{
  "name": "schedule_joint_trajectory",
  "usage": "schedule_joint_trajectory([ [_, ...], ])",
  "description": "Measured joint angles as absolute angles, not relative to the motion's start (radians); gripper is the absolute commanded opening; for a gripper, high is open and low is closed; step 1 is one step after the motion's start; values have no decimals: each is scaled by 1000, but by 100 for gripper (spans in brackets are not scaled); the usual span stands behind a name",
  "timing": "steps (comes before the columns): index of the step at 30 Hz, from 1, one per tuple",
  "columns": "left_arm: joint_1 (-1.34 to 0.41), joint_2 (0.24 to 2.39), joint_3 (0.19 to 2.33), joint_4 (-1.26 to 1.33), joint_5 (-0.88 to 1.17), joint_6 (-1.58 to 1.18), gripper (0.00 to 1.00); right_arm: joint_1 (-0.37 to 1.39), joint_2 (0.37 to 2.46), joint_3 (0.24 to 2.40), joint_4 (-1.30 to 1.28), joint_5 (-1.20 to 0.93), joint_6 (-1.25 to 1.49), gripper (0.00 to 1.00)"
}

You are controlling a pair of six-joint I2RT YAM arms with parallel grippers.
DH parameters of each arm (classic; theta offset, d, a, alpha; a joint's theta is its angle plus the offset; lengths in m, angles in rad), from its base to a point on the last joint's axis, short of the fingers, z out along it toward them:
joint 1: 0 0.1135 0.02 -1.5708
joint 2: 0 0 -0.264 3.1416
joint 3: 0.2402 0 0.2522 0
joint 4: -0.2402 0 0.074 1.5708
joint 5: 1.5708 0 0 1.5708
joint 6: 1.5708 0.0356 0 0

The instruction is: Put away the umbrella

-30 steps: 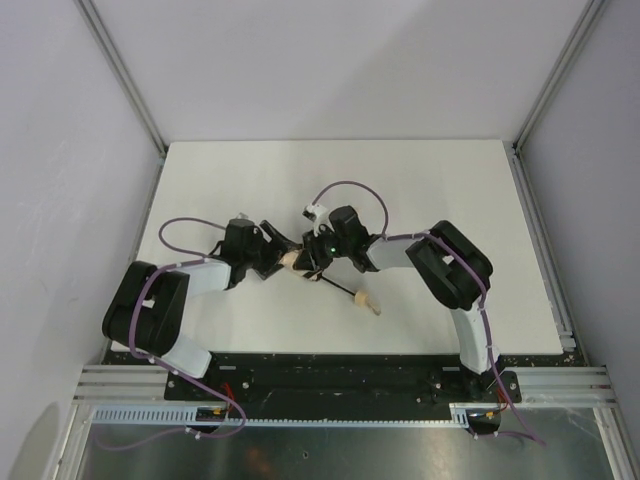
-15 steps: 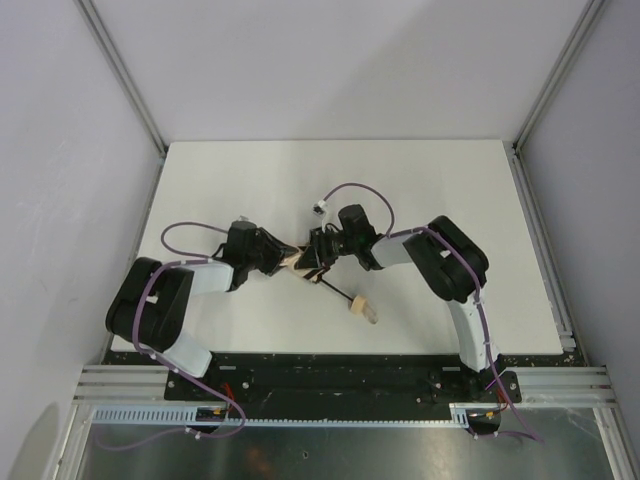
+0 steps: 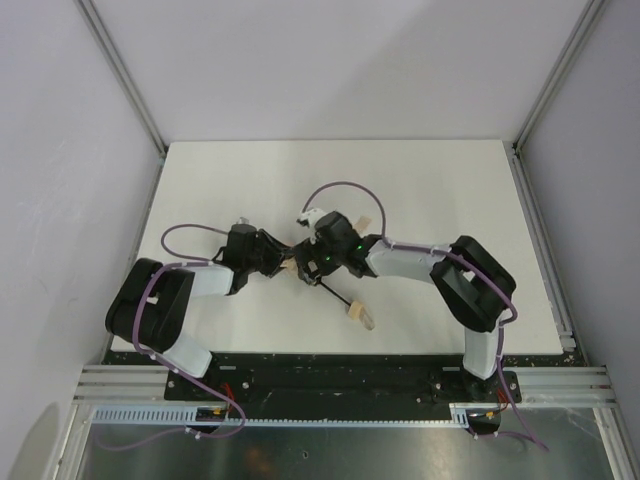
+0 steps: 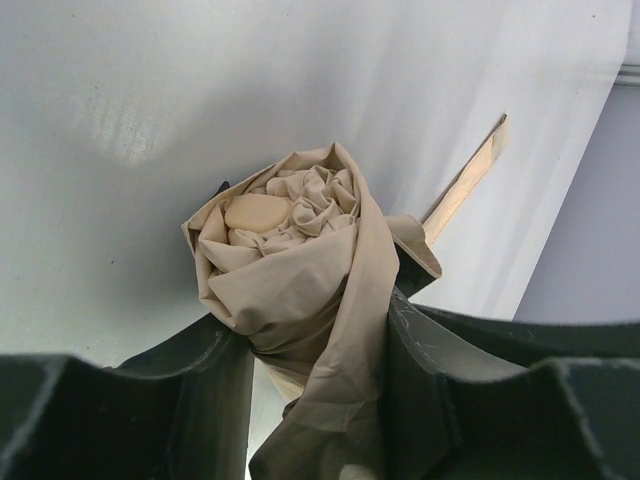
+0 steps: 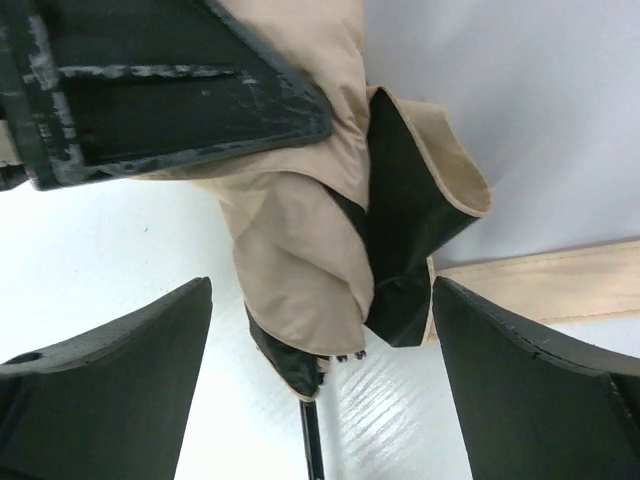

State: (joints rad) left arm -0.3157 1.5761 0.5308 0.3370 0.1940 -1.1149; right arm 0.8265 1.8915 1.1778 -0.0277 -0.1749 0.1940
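Two black fingers (image 4: 150, 400) of the left gripper (image 4: 315, 320) are clamped on the rolled tan fabric canopy of the compact folding umbrella (image 4: 300, 250). It is laid near the middle of the white counter (image 3: 450, 190), with its thin black shaft (image 3: 335, 290) and small pale wooden handle (image 3: 360, 314) pointed toward the near edge. Rightward, the right gripper (image 5: 322, 300) is spread wide around loose flaps, with nothing pinched. The soft, light cloth is judged likely to unroll, so the firm bundle or stiff shaft is better taken.
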Motion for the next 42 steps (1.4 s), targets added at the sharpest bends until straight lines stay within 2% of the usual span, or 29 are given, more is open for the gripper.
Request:
schedule_joint_trajectory([
  [5,-316,1575,531,336,195,-1114,8,978,1904,1230,-86,132,96,91],
  [7,-316,1575,531,336,196,-1114,8,1035,1941,1275,-95,245,67,85],
  [13,-316,1572,531,332,196,-1114,12,1103,2082,1379,-99,522,17,52],
  [17,-316,1568,530,327,195,-1114,16,1105,2098,1385,-102,553,18,31],
  [18,-316,1568,530,327,194,-1113,19,1104,2098,1385,-104,549,18,24],
  [19,-315,1568,530,326,195,-1112,22,1102,2098,1385,-104,540,22,12],
  [21,-315,1568,532,323,194,-1111,31,1096,2098,1385,-106,521,21,3],
  [25,-314,1567,542,304,189,-1109,56,1068,2088,1380,-100,416,5,0],
  [29,-312,1565,547,292,170,-1104,63,973,2059,1343,-57,144,33,0],
  [35,-323,1564,552,295,170,-1097,64,779,2075,1305,46,-367,160,0],
  [39,-335,1572,560,295,167,-1097,62,706,2116,1295,119,-590,253,0],
  [41,-342,1577,565,294,162,-1097,56,680,2137,1290,160,-675,303,0],
  [42,-346,1580,567,293,161,-1098,45,667,2150,1288,184,-718,332,0],
])
